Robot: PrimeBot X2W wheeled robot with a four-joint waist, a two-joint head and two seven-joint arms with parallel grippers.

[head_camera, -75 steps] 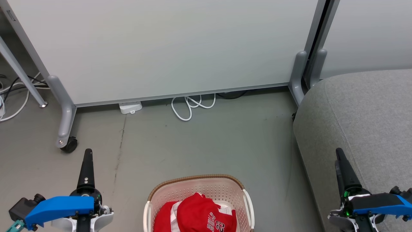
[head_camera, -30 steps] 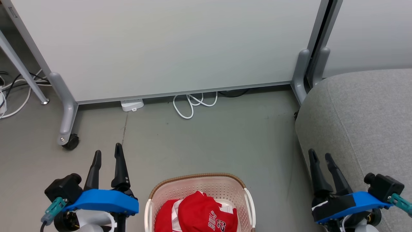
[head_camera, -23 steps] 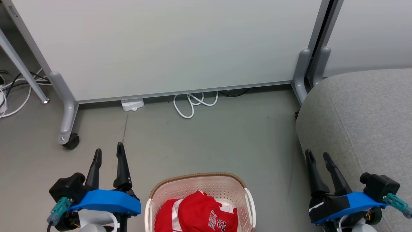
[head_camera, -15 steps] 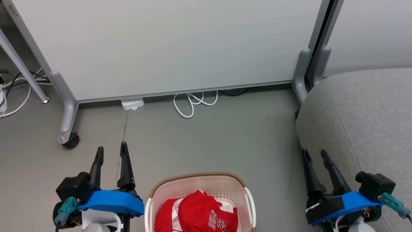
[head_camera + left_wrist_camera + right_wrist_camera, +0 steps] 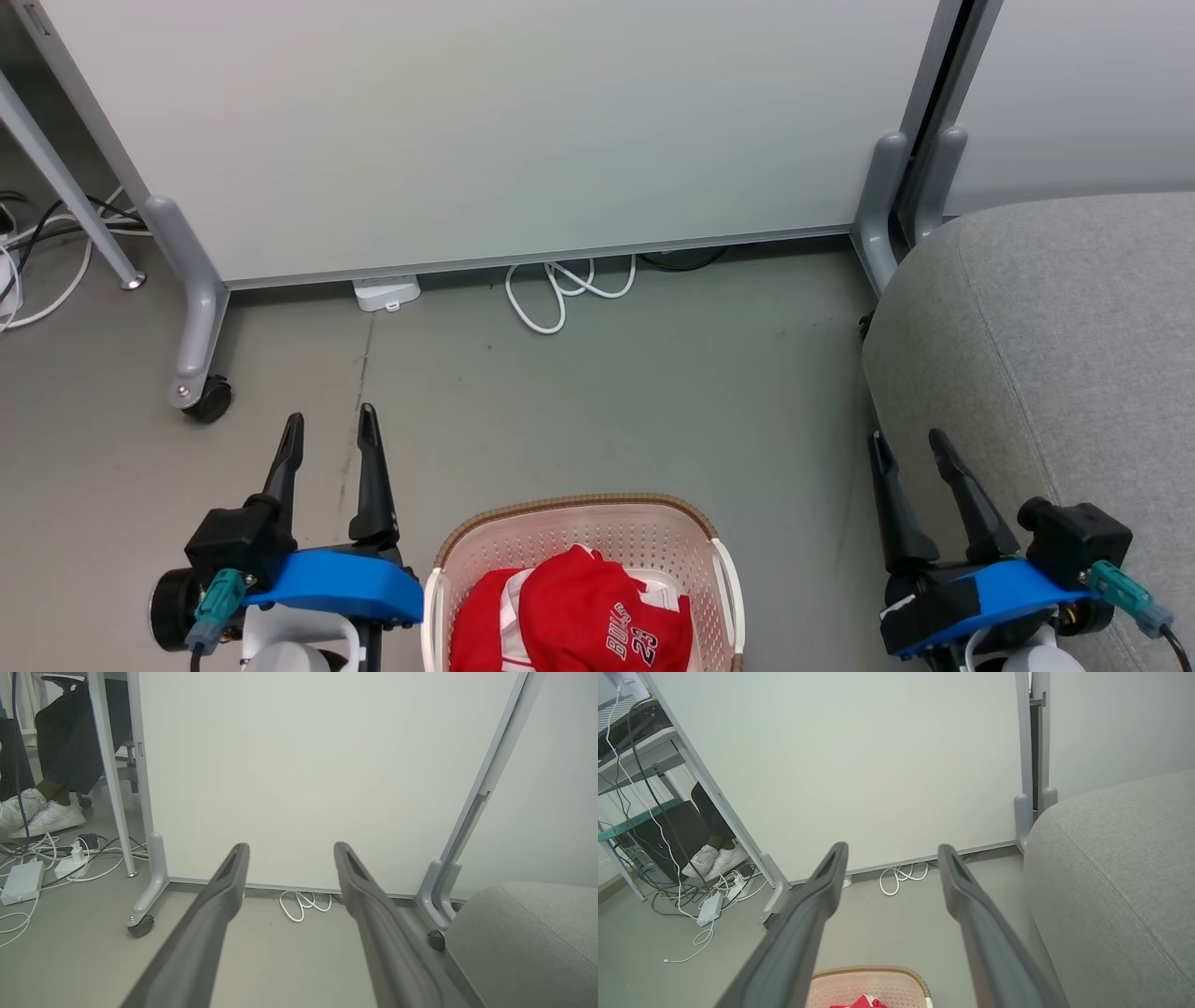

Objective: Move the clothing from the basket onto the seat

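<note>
Grey floor point(image 5: 607, 401) runs up to a pale panel point(image 5: 485, 131) in the head view. Well in front of the panel, at the bottom edge, stands the basket point(image 5: 569, 504). The clothing point(image 5: 597, 616) lies bunched inside it, with a red jersey reading "BULLS 23" on top. The seat point(image 5: 1055, 336) sits by the panel's right end. The left gripper point(image 5: 330, 417) and right gripper point(image 5: 906, 439) hover in front of the panel, pointing toward it. Both have their jaws spread wide and hold nothing. A white cable point(image 5: 560, 289) loops under the panel's lower edge.

In the left wrist view, the left gripper point(image 5: 290, 847) gapes wide and empty toward the panel point(image 5: 303, 765). The seat point(image 5: 528, 938) sits beyond the panel's right end, and a person's shoes point(image 5: 42, 814) show past its left end.

In the right wrist view, the right gripper point(image 5: 889, 847) likewise stands wide apart, gripping nothing. The basket point(image 5: 868, 970) with the clothing point(image 5: 864, 1002) lies in front of the panel point(image 5: 854, 765), and the seat point(image 5: 1111, 882) is by its right end.
</note>
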